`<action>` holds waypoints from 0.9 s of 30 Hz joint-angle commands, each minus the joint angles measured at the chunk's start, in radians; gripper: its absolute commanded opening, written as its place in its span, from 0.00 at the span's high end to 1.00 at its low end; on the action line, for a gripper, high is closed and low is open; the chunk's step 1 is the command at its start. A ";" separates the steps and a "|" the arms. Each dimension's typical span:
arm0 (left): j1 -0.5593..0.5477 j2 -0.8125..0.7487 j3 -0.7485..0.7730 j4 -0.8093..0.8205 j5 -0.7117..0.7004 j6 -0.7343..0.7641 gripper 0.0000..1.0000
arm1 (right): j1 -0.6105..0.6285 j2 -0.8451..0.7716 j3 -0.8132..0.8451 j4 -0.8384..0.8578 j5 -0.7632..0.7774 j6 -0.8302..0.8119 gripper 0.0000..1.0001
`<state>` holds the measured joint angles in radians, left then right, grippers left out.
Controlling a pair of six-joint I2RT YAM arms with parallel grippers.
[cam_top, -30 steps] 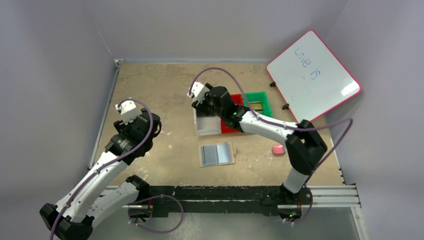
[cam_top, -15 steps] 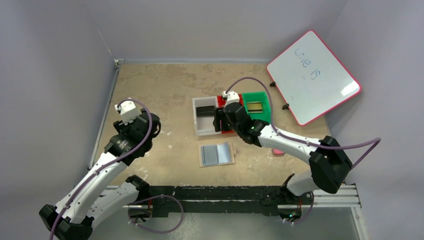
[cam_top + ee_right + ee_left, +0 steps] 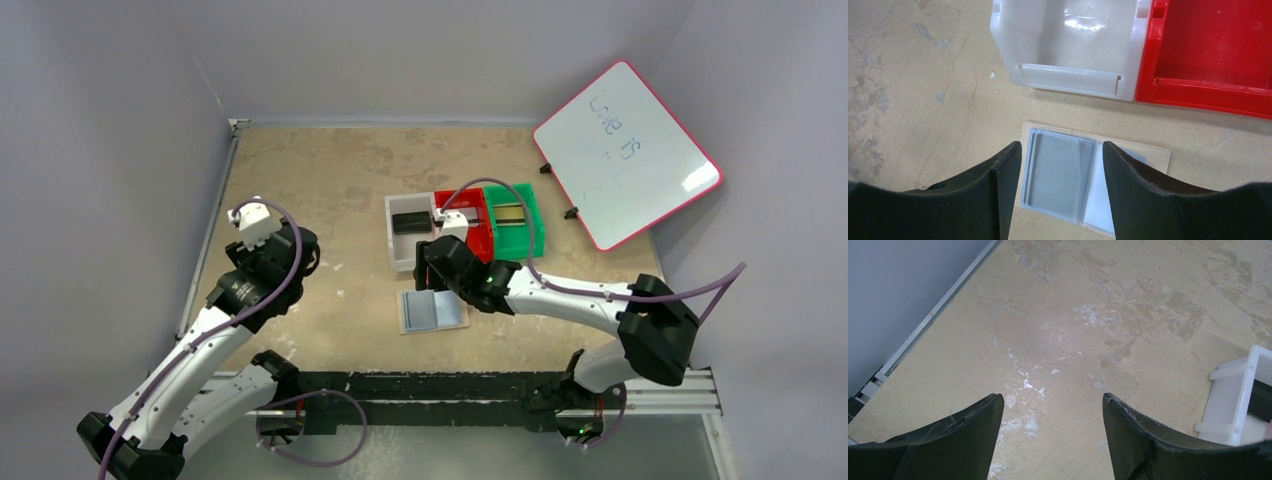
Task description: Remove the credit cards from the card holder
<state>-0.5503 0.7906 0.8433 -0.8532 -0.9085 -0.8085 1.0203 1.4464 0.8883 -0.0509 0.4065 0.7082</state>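
Below the open, empty right end effector, the unfolded card holder lies flat, long axis left-right

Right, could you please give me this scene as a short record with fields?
wallet: open, flat on the table
grey cards: tucked in a wallet pocket
white bin: holds a black card
green bin: holds a gold card
right gripper: open, empty, above the wallet
left gripper: open, empty, over the table away from the wallet
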 commanded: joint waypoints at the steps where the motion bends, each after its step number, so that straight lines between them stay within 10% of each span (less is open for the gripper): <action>1: 0.004 -0.004 0.028 0.015 -0.018 -0.002 0.28 | -0.003 0.013 0.024 0.021 0.027 0.037 0.38; 27: 0.004 0.030 0.030 0.014 -0.022 -0.001 0.28 | 0.109 0.225 0.072 -0.085 0.035 0.068 0.30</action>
<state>-0.5499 0.8215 0.8433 -0.8536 -0.9096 -0.8093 1.1213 1.6535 0.9215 -0.1112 0.4057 0.7471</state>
